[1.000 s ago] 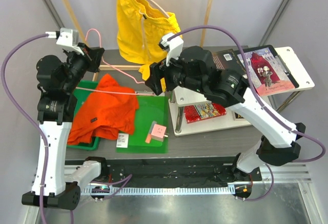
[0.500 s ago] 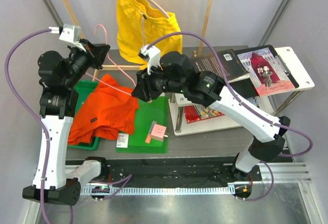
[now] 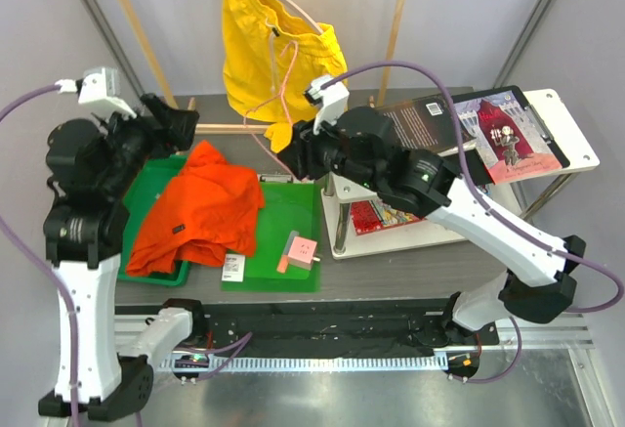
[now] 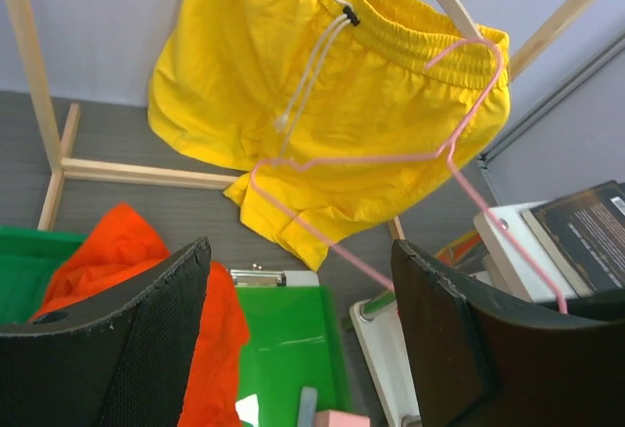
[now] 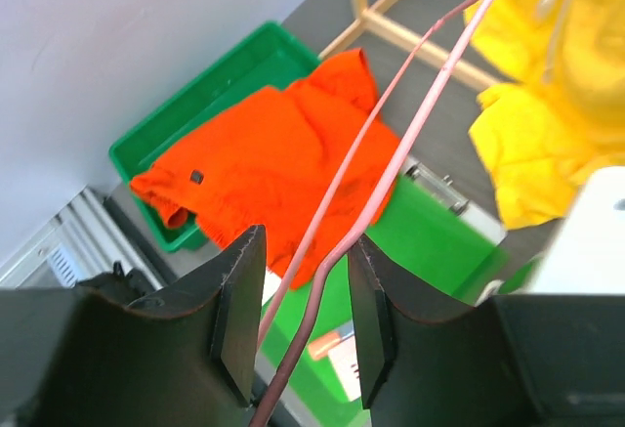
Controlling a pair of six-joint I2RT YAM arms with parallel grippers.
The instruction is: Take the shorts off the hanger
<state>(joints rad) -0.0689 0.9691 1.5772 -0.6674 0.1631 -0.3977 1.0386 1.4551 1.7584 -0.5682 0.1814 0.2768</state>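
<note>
Left gripper (image 4: 301, 251) wide open, empty. Right gripper (image 5: 303, 241) clamps the pink hanger (image 4: 371, 160) near the hanging yellow shorts (image 4: 244, 75). Orange shorts (image 3: 200, 207) lie below.

Left gripper (image 4: 301, 251): fingers black, one inner face mesh-textured. Ahead of it hang the yellow shorts (image 4: 322, 105), bright and unpatterned, with a white drawstring (image 4: 311, 85). The pink wire hanger (image 4: 391, 158) lies across them. Below its left finger are the orange-red shorts (image 4: 117, 261), plain apart from a small dark square patch. Right gripper (image 5: 306, 241): fingers black. Beneath it sit a green bin (image 5: 210, 80) and a green clipboard (image 5: 430, 222) with a silver clip. The rack (image 4: 146, 172) is pale bare wood. The cable (image 3: 395, 52) is purple.
</note>
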